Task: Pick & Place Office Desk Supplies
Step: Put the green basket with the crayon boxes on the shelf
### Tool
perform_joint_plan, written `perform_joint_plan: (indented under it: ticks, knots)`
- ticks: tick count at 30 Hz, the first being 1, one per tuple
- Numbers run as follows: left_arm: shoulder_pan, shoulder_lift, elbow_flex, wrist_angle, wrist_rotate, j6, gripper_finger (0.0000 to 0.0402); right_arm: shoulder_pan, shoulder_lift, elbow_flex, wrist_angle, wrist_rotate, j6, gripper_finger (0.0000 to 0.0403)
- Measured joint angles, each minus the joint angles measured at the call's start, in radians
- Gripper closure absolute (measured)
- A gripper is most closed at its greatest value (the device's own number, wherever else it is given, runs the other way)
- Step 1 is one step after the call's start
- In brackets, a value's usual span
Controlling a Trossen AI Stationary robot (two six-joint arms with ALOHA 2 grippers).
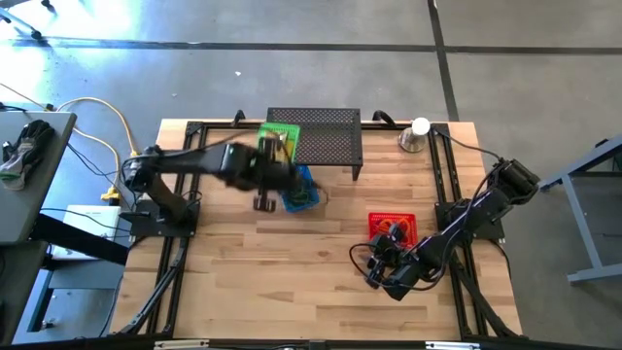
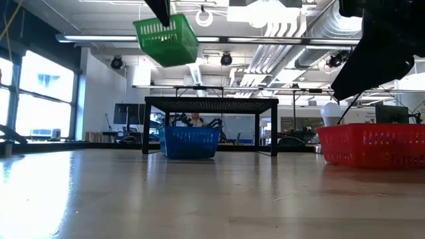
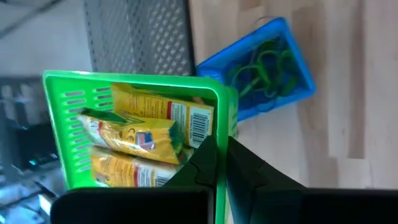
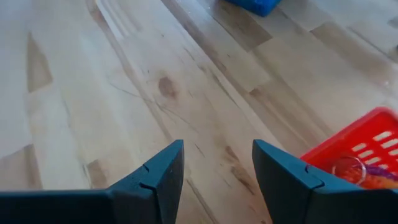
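Green basket (image 3: 68, 106) in left claw (image 3: 221, 163)

You are looking at a wooden table (image 1: 292, 272) made of pale planks. It stands on a grey concrete floor (image 1: 292, 58) with dark lines across it. To the left of the table is a grey desk (image 1: 29, 194), and yellow and white cables (image 1: 102, 122) run from it to the table. To the right, grey metal legs (image 1: 583, 209) rest on the floor. Look across the table and you see a big room. On the left there are tall, bright windows (image 2: 36, 96). Up high there are white pipes (image 2: 292, 26) and long lights (image 2: 99, 38) on the ceiling.
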Motion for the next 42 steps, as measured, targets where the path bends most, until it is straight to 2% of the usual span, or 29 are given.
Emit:
perform_joint_plan:
  ticks: [5,9,11,18,24,34,42]
  knots:
    - [0.159,0.003,0.000,0.052,0.062,0.002,0.0396,0.000,0.000,-0.004,0.036,-0.005,0.013,0.0224]
    - [0.265,0.014,-0.001,0.063,0.182,-0.027,0.0396,0.000,0.000,-0.004,0.048,-0.005,0.013,0.0224]
    - [0.295,0.027,-0.005,0.067,0.207,-0.027,0.0396,0.000,0.000,-0.004,0.053,-0.005,0.013,0.0224]
    - [0.310,0.088,-0.005,0.106,0.215,0.067,0.0396,0.000,0.000,-0.004,0.059,-0.003,0.009,0.0224]
    - [0.331,0.132,-0.005,0.116,0.217,0.078,0.0396,0.000,0.000,-0.004,0.059,-0.002,0.009,0.0224]
    - [0.357,0.130,-0.035,0.179,0.234,0.090,0.0396,0.000,0.000,-0.004,0.059,-0.002,-0.014,0.0224]
    - [0.356,0.132,-0.112,0.193,0.211,0.103,0.0396,0.000,0.000,-0.004,0.059,-0.002,-0.018,0.0224]
